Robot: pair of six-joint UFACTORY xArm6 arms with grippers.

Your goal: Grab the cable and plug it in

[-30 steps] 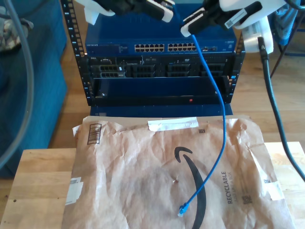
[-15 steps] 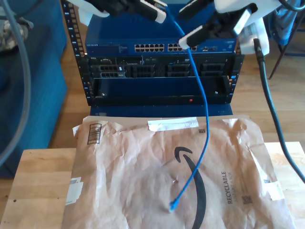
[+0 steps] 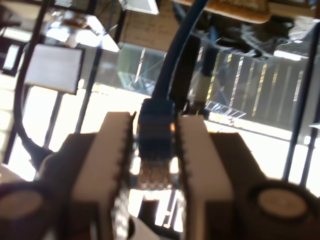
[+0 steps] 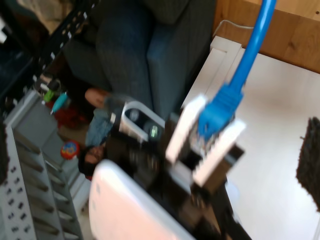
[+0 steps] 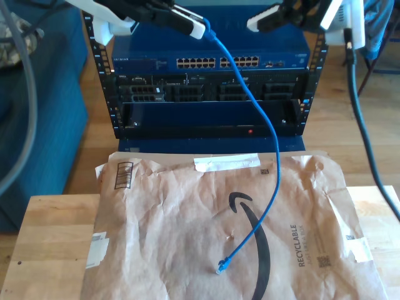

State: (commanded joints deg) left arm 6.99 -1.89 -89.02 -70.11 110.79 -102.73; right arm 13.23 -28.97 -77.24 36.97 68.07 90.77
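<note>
Up top, the blue ethernet cable (image 5: pixel 269 125) has one plug pinched in my first gripper (image 5: pixel 200 26), which hangs above the server rack (image 5: pixel 206 94) toward the exterior view's left. The first wrist view shows the jaws nearly closed, white ribbed pads (image 3: pixel 120 150) pressing both sides of the plug, with its metal contacts facing the camera and the cord (image 3: pixel 175 55) running away from the fingertips. From the second wrist view that same gripper (image 4: pixel 220 112) is seen side-on, clamped on the plug.

My second gripper (image 5: pixel 265 19) hovers above the rack toward the exterior view's right, spread wide and holding nothing. One dark pad (image 4: pixel 309 165) sits at the frame edge.

From the held plug the cable drops in front of the rack's row of switch ports (image 5: pixel 215 62), curves across the rack face, and runs onto a brown paper mailer (image 5: pixel 162 231) in front of the rack. The free plug (image 5: pixel 220 269) lies just left of the printed smile arrow. The mailer reads "RECYCLABLE" and carries a barcode; the switch's small white lettering is too small to read. The mailer rests on a wooden table (image 5: pixel 50 237).
</note>
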